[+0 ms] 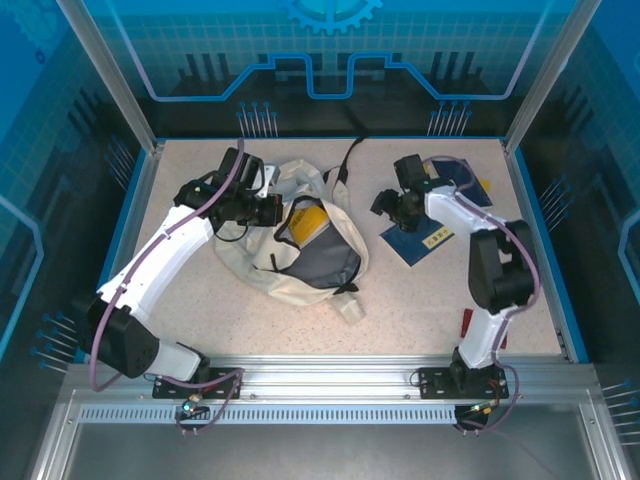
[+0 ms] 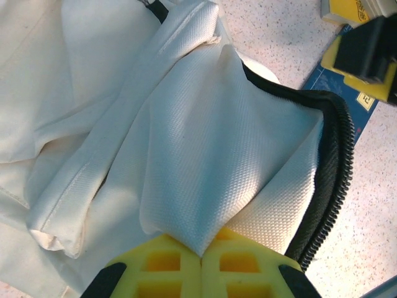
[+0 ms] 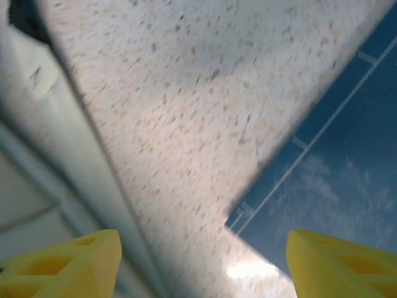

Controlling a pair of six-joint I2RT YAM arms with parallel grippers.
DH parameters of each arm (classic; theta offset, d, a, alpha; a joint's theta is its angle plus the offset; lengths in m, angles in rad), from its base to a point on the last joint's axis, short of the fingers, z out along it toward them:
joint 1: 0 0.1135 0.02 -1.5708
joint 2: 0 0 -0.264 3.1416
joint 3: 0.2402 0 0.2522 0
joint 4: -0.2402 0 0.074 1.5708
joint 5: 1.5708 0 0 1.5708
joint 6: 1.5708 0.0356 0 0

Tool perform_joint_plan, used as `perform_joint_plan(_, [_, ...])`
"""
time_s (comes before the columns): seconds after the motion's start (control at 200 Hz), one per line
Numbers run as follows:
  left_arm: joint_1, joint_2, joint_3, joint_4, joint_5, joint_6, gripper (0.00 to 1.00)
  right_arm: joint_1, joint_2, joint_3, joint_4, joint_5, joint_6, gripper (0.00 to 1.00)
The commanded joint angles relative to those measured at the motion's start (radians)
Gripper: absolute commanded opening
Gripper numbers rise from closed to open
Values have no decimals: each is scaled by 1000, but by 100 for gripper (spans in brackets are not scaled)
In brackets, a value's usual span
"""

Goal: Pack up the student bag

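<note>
Yellow fingers (image 2: 161,270) of the left gripper (image 2: 201,251) pinch the cream rim of the bag (image 1: 300,288), mid-table. The right gripper (image 3: 201,264) hangs wide and empty near the blue book (image 1: 412,245). Lift that rim high so the mouth gapes.

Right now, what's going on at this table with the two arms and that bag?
The left end effector is shut on a fold of the cream student bag, right beside its black zip. Something yellow sits inside the bag. The right end effector is open with nothing in it, hovering by a blue book on the right side of the table.
</note>
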Motion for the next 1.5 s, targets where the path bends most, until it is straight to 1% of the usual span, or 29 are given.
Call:
perform_joint_plan(0.0, [13, -28, 21, -37, -28, 55, 0, -3, 101, 107, -144, 107, -88, 70])
perform_joint_plan(0.09, [12, -15, 23, -34, 13, 50, 0, 8, 164, 169, -212, 181, -99, 68])
perform_joint_plan(0.165, [13, -8, 14, -15, 52, 29, 17, 19, 204, 198, -249, 225, -112, 68])
perform_joint_plan(0.22, [12, -8, 4, 1, 65, 12, 37, 24, 232, 220, -285, 248, -122, 67])
perform_joint_plan(0.33, [12, -14, -10, 35, 69, -25, 63, 38, 265, 231, -316, 261, -150, 67])
perform_joint_plan(0.415, [12, -12, -11, 60, 91, -46, 69, 45, 272, 216, -328, 243, -165, 65])
perform_joint_plan(0.495, [11, -9, -18, 87, 98, -76, 73, 48, 248, 158, -310, 206, -170, 63])
perform_joint_plan(0.58, [11, 0, -24, 118, 114, -103, 75, 49, 199, 64, -273, 139, -170, 61])
perform_joint_plan(0.66, [9, 17, -25, 144, 128, -132, 76, 62, 134, -39, -251, 115, -170, 59])
perform_joint_plan(0.73, [6, 40, -22, 163, 146, -156, 77, 66, 63, -129, -222, 35, -169, 56])
perform_joint_plan(0.89, [-31, 116, 1, 197, 168, -207, 78, 104, -81, -285, -186, -95, -185, 56])
perform_joint_plan(0.945, [-56, 153, 18, 200, 161, -244, 78, 103, -137, -317, -179, -107, -186, 57])
perform_joint_plan(0.995, [-83, 192, 44, 194, 159, -273, 77, 95, -193, -331, -194, -72, -178, 59])
perform_joint_plan(1.106, [-157, 275, 92, 204, 167, -327, 77, 45, -310, -356, -217, -9, -173, 65])
perform_joint_plan(1.211, [-228, 357, 126, 227, 180, -376, 74, -55, -378, -394, -212, 9, -181, 70])
perform_joint_plan(1.346, [-311, 450, 184, 241, 183, -415, 73, -165, -368, -427, -190, -13, -226, 71])
perform_joint_plan(1.496, [-377, 549, 245, 253, 167, -448, 67, -262, -306, -442, -161, -52, -266, 70])
